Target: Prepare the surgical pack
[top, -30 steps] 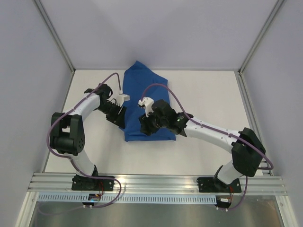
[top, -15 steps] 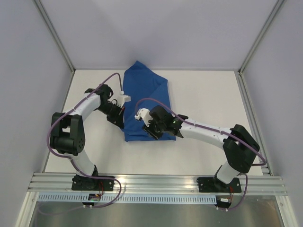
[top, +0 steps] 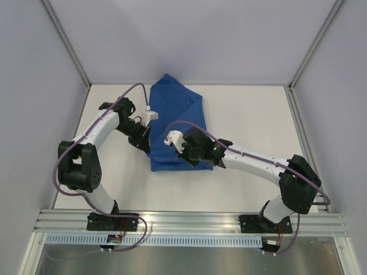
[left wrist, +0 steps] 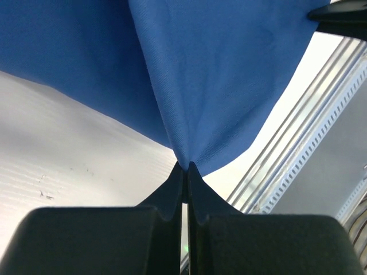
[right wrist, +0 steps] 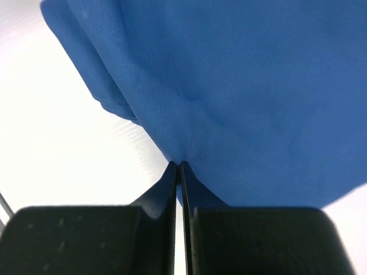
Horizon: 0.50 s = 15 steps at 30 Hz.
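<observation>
The surgical pack is a folded royal-blue drape lying in the middle of the white table, its far end near the back wall. My left gripper is shut on the drape's left edge; in the left wrist view the blue cloth rises pinched from between the closed fingertips. My right gripper is shut on the near edge of the drape; the right wrist view shows the fabric bunched into the closed jaws.
An aluminium rail runs along the near edge by the arm bases. Grey walls with metal corner posts enclose the white table. The left arm's purple cable loops above its wrist.
Both grippers have closed on the drape's edges. The right gripper has shifted right and slightly toward the near edge. The left wrist has moved a little toward the back.
</observation>
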Tool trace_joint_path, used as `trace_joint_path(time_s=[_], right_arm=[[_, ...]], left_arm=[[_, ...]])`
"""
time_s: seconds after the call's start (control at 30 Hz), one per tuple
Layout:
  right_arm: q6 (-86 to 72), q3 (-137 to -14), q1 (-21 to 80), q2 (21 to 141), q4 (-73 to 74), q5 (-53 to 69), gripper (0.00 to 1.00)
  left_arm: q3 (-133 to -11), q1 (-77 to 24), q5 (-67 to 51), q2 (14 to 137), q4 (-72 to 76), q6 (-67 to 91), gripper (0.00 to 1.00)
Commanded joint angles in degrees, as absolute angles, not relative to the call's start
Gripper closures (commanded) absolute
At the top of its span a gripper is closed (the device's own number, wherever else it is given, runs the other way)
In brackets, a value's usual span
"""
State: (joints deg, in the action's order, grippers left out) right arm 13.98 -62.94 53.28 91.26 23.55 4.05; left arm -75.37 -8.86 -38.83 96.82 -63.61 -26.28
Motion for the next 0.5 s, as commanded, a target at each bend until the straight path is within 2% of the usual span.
trace_joint_path(time_s=[0.0,0.2,0.4,0.47], right_arm=[[16.8,-62.4,54.1,85.7,24.8,2.6,1.00],[17.1,-61.8,55.4,87.4,27.6,5.2,0.99],[15.3,-58.5,55.5,92.0,21.9,5.9,0.99],[14.6,-58.5,55.5,92.5,20.7,5.9,0.89]], left_arm=[[-77.4,-8.9,-41.4,92.4,-69.3,-30.1,1.00],[-72.3,-8.9,-41.6,91.1,-69.8,-31.9,1.00],[-66.1,-7.6,-33.1,94.0,-60.8,-30.4,1.00],[-65.9,-6.6,-31.1,96.9,-59.4,-30.1,1.00]])
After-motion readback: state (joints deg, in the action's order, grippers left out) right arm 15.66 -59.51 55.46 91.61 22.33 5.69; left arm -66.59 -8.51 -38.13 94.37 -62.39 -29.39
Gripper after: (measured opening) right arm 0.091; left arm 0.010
